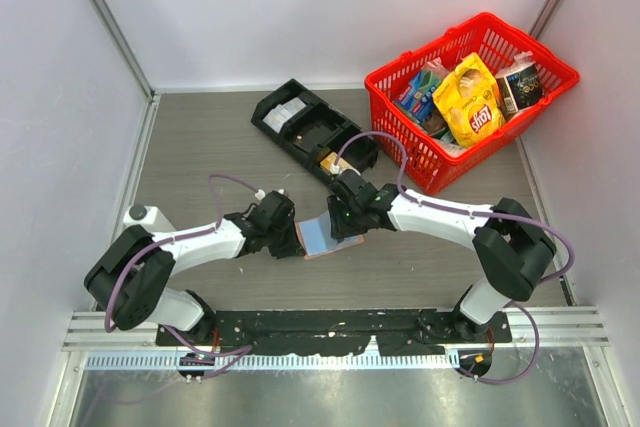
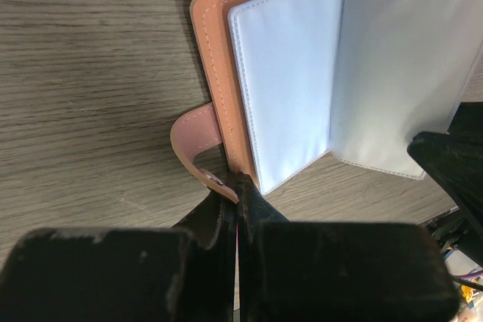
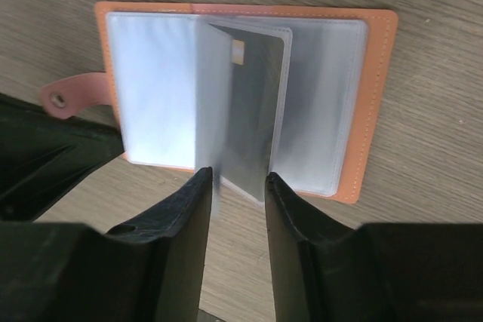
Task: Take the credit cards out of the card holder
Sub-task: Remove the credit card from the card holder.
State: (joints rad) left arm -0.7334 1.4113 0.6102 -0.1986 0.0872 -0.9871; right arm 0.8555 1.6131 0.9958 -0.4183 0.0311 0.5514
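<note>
While left fingers [image 2: 207, 224] pinch it, card holder [image 2: 215, 73] gapes.

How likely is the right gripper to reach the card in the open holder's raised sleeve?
Probably yes: the right gripper, jaws open, straddles the sleeve holding the card, with nothing between; the left gripper clamps the card holder by its edge, off to the side.

Far right, a red plastic mesh basket [image 1: 450, 34] sits on the grey wood-grain table [image 1: 200, 137], packed full. A yellow crinkly snack bag [image 1: 472, 99] lies on top, blue packets [image 1: 418, 92] to its left, a dark white-topped pack [image 1: 522, 85] to its right. Just beside the basket lies a long black compartment tray [image 1: 312, 127], set at a slant, with something white [image 1: 283, 113] in one far compartment and something yellowish [image 1: 328, 162] in a near one.
</note>
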